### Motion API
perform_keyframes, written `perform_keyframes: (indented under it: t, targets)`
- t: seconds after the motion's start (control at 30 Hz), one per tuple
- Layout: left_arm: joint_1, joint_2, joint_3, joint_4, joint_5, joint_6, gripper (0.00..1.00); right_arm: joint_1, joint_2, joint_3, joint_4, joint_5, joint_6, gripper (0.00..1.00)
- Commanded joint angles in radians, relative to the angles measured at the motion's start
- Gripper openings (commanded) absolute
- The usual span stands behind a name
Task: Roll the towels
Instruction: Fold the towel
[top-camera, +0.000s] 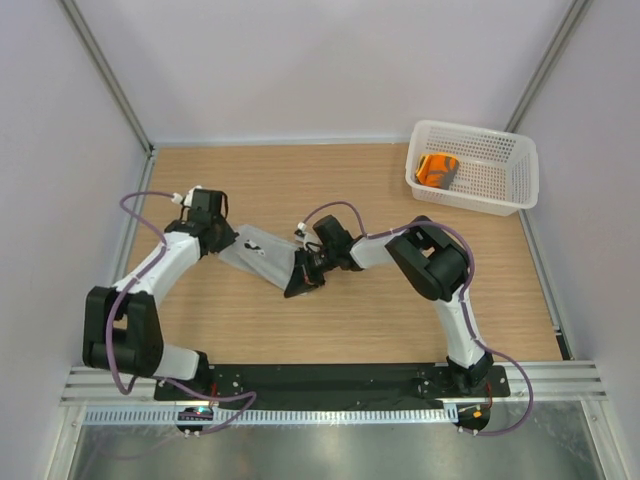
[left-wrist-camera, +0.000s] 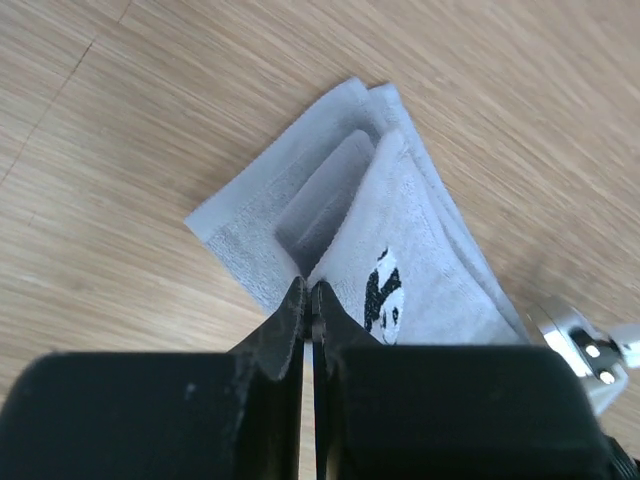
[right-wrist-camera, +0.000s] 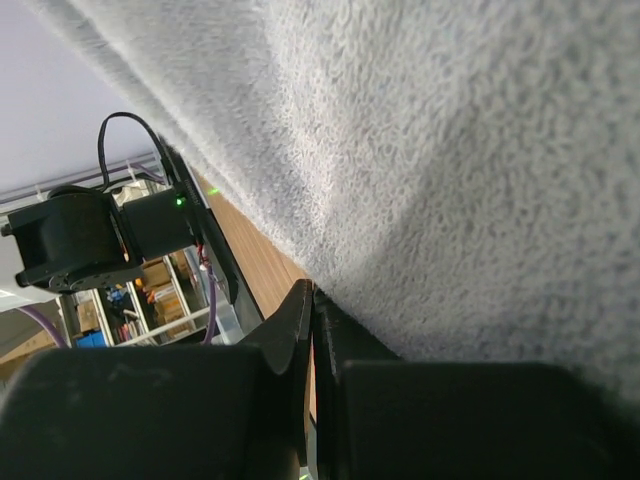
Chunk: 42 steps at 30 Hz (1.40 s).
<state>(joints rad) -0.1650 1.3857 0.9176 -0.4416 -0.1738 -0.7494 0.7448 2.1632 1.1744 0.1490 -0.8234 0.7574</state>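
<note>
The light-grey towel (top-camera: 262, 255) lies near the middle of the wooden table (top-camera: 350, 330), as a folded strip running from 10 o'clock to 4 o'clock in the overhead view. One arm is at each end of it.

The left gripper (top-camera: 230, 245) is at the strip's 10 o'clock end. In the left wrist view its two black fingers (left-wrist-camera: 285, 330) are pressed together with only a hairline between them, nipping the near edge of the cloth. From there the towel spreads away toward 12 o'clock in several stacked layers with an open pocket between the folds. A white tag (left-wrist-camera: 383, 292) with black print sits on the top layer, just beside the fingertips at about 3 o'clock.

The right gripper (top-camera: 305, 272) is at the strip's 4 o'clock end, where it holds the cloth down at table level. In the right wrist view its fingers (right-wrist-camera: 290, 330) are fully closed, and the grey terry pile fills the frame from 12 o'clock round to 4 o'clock, right against the tips. It has that end of the towel pinched.

The orange towel (top-camera: 437, 168) is well apart from all this. It sits bundled inside the white perforated basket (top-camera: 500, 190), in the table's far corner at about 1 o'clock from the centre. Neither arm is touching it.
</note>
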Motion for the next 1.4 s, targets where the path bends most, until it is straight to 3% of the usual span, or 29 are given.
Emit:
perform_keyframes:
  t: [0.0,0.2,0.3,0.33,0.43,0.53,0.57,0.67,0.8,0.87,1.0,1.1,1.27,1.37]
  targets:
    - [0.018,0.108,0.003,0.067,-0.056,0.015,0.00,0.002,0.050,-0.005,-0.029,0.055,-0.001,0.01]
    - [0.082,0.330,0.049,0.020,-0.029,-0.033,0.01,0.002,0.032,-0.015,-0.035,0.049,0.000,0.01]
    - [0.105,0.346,0.086,-0.032,-0.041,-0.045,0.18,0.002,0.012,-0.018,-0.055,0.052,-0.010,0.01]
    - [0.114,0.348,0.096,-0.075,-0.056,-0.051,0.36,0.004,0.007,-0.016,-0.061,0.052,-0.012,0.02]
    - [0.125,0.337,0.119,-0.120,-0.069,-0.051,0.53,0.004,-0.025,-0.007,-0.092,0.052,-0.021,0.07]
    - [0.127,0.308,0.139,-0.170,-0.092,-0.053,0.59,0.004,-0.066,0.022,-0.143,0.056,-0.049,0.18]
    - [0.125,0.277,0.141,-0.181,-0.099,-0.053,0.61,0.004,-0.078,0.034,-0.193,0.056,-0.056,0.27]
    - [0.125,0.222,0.164,-0.221,-0.118,-0.039,0.64,0.002,-0.127,0.091,-0.273,0.063,-0.087,0.41]
    - [0.122,0.138,0.198,-0.285,-0.141,-0.024,0.64,-0.002,-0.189,0.191,-0.348,0.067,-0.109,0.46]
    - [0.114,0.099,0.202,-0.296,-0.148,-0.018,0.63,-0.015,-0.213,0.214,-0.344,0.056,-0.095,0.45]
    - [0.061,0.013,0.198,-0.292,-0.139,-0.004,0.57,-0.076,-0.185,0.228,-0.267,0.010,-0.041,0.29]
    - [0.029,-0.004,0.149,-0.198,0.005,0.044,0.54,-0.131,-0.132,0.244,-0.236,-0.006,-0.032,0.14]
    - [-0.022,0.094,0.129,-0.062,0.218,0.047,0.45,-0.183,-0.013,0.255,-0.247,-0.016,-0.058,0.04]
    - [-0.025,0.166,0.130,-0.019,0.247,0.038,0.45,-0.199,0.029,0.220,-0.233,-0.014,-0.072,0.02]
